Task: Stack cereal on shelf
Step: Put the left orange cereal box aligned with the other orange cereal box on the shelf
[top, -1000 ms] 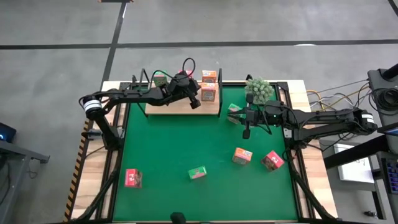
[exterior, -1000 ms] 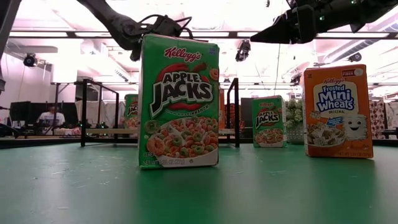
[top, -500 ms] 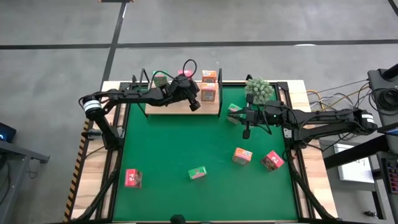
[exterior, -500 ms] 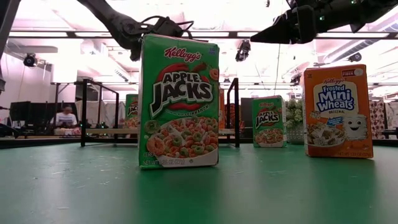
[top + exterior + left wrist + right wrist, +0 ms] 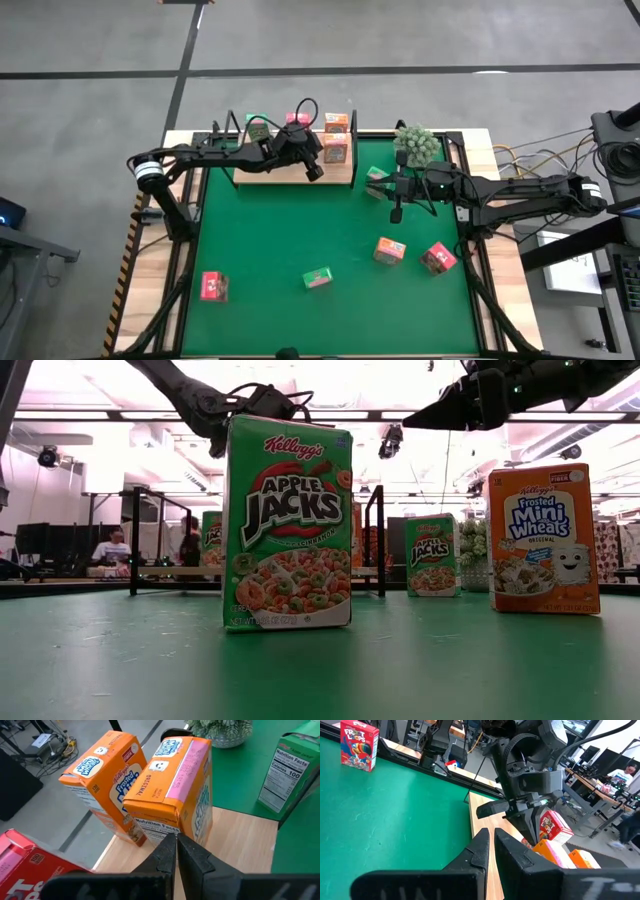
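We see the left gripper point(image 5: 314, 170) clenched, empty, over the shelf point(image 5: 262, 174) near two orange cereal boxes point(image 5: 172, 795). Right gripper point(image 5: 396, 212) clenched, empty, hovering right. Other boxes point(image 5: 317, 278) scattered on the mat point(image 5: 270, 240).

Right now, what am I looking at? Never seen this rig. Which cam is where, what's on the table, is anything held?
Two dark robot arms work at a table with a green mat. One camera looks straight down, one sits at table height, and one rides each wrist.

The left gripper is over the wooden shelf at the back edge, beside two orange boxes. Its fingers are together, holding nothing.

The right gripper hovers above the mat near a small plant, also closed and empty.

Loose cereal boxes stand on the mat: two green ones, an orange one and two pink-red.
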`<move>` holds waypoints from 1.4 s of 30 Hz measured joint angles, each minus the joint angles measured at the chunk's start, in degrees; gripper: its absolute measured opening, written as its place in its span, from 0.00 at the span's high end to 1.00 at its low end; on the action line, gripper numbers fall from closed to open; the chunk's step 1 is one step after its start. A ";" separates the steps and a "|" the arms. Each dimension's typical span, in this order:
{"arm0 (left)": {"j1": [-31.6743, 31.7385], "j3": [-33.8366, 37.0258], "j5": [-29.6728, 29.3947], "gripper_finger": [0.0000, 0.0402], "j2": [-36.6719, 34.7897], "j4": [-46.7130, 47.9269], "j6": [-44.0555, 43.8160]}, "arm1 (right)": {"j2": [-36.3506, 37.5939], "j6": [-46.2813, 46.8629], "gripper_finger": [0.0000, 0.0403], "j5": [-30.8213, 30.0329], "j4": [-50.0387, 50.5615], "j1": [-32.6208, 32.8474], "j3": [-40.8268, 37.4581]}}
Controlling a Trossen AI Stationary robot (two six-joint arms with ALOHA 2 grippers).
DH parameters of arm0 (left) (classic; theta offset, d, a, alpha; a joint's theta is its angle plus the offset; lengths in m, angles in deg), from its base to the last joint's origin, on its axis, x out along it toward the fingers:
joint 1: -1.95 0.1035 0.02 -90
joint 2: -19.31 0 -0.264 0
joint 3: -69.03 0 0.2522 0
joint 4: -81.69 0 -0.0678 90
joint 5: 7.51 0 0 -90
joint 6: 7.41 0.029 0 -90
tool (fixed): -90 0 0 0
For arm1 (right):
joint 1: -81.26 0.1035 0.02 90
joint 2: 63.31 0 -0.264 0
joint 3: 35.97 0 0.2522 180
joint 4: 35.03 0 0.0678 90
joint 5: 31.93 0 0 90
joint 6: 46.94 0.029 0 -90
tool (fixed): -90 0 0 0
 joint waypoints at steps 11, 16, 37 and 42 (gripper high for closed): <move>0.24 0.00 -0.28 1.00 0.04 -0.32 1.80 | 0.00 0.08 0.96 -0.01 0.00 0.00 0.00; 0.33 0.00 -0.44 1.00 0.07 -1.15 2.08 | 0.00 0.11 0.96 0.00 0.00 0.00 0.00; 2.01 0.00 -0.53 1.00 0.28 -3.36 2.14 | 0.00 0.13 0.96 0.00 0.01 0.00 0.00; 2.03 0.00 -0.52 1.00 1.68 -4.19 2.14 | 0.00 0.13 0.96 0.00 0.01 0.02 0.00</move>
